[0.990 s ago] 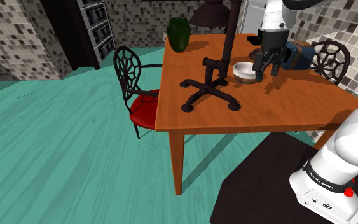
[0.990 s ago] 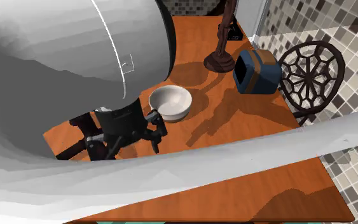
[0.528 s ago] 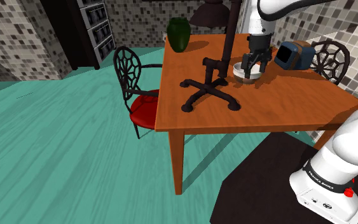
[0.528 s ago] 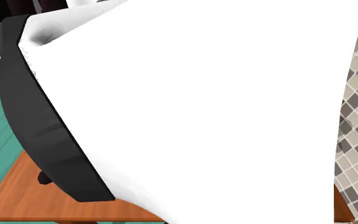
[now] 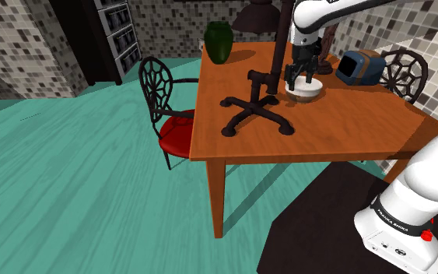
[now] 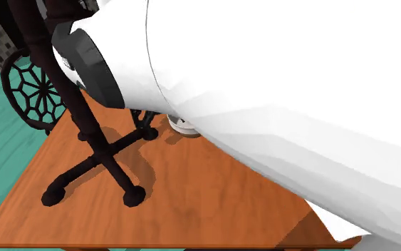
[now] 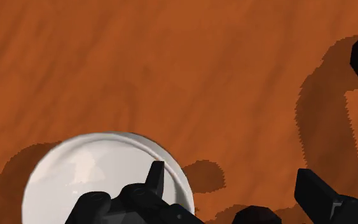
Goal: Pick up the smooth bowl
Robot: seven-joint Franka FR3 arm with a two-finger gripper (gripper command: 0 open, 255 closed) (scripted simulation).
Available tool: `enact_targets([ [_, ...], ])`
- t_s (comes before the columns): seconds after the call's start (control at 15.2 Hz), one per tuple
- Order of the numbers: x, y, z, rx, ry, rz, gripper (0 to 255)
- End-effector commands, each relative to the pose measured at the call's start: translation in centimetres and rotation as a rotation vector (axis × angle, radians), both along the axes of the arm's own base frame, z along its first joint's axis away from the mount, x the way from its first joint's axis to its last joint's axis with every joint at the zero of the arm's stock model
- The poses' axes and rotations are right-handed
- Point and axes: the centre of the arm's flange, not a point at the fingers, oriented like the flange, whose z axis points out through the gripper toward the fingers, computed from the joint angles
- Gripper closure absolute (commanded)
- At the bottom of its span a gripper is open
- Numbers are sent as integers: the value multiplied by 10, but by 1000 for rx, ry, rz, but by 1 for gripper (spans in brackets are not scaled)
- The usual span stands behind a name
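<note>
Moved down and toward the shoulder view's left since half a second ago, now poised right over the white bowl (image 5: 303, 91). Left to right across the orange tabletop (image 5: 349, 132): green vase (image 5: 218, 40), black star-footed stand (image 5: 254, 113), bowl just beside it, blue box (image 5: 361, 68). Jaws spread apart, straddling the bowl's rim, one finger (image 7: 156, 181) inside, the other outside, not clamped on it.

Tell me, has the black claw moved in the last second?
Yes. In the shoulder view the gripper went left, away from the blue box, and now sits over the white bowl.
</note>
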Motion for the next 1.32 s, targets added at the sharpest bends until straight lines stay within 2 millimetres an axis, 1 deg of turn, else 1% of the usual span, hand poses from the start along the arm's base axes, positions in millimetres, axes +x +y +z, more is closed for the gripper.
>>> enact_targets([
  [0.0, 20, -13, -8, -18, -1, -5, 0],
  [0.2, 46, -34, -16, -42, -4, -13, 0],
  [0.66, 46, -34, -53, -42, -4, -13, 0],
  [0.79, 46, -34, -56, -42, -4, -13, 0],
  [0.86, 46, -33, -58, -42, -4, -12, 255],
  [0.99, 47, -32, -53, -42, -4, -12, 255],
  [1.25, 49, -30, -49, -42, -4, -12, 255],
])
